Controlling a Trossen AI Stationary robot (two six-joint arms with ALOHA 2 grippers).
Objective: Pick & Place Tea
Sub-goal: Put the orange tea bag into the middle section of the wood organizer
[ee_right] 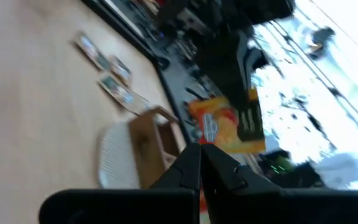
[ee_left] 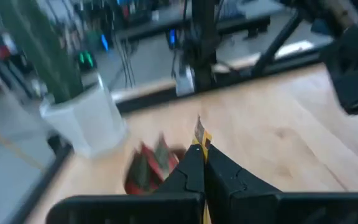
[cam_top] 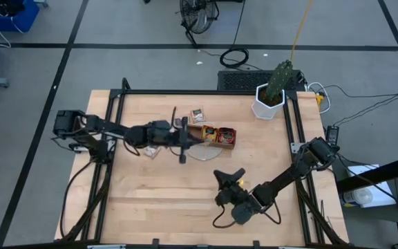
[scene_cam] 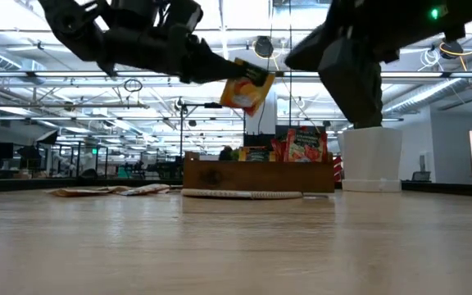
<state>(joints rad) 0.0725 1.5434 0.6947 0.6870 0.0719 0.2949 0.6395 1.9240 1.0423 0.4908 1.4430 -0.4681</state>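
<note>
Nearest to us, on the viewer's side of the wooden tray [cam_top: 216, 136], the right gripper [cam_top: 229, 176] hangs above bare tabletop [cam_top: 157, 200], well apart from the tray, its two fingers pressed together on nothing.

Next comes the tray itself, with a pale round mat [scene_cam: 240, 194] lying against its near side. In the low view we see red sachets [scene_cam: 303, 146] standing upright in one end compartment, and orange-yellow ones [cam_top: 210, 133] beside them. The end compartment toward the left arm looks empty from above, though we cannot be sure from that view.

Above the tray's left-arm end, the left gripper [cam_top: 183, 142] is clamped shut on an orange-yellow sachet [scene_cam: 247, 84], holding it tilted in the air, clear of the tray; in the left wrist view only its thin edge [ee_left: 199, 134] shows between the fingertips.

Beside the tray, toward the left arm's base, a few pale sachets [scene_cam: 109, 191] lie flat on the table. Just beyond the tray's far side, another beige sachet [cam_top: 197, 114] lies flat. Farther still, off the tray's far corner, a white pot [cam_top: 268, 102] holds a green plant [cam_top: 280, 76].
</note>
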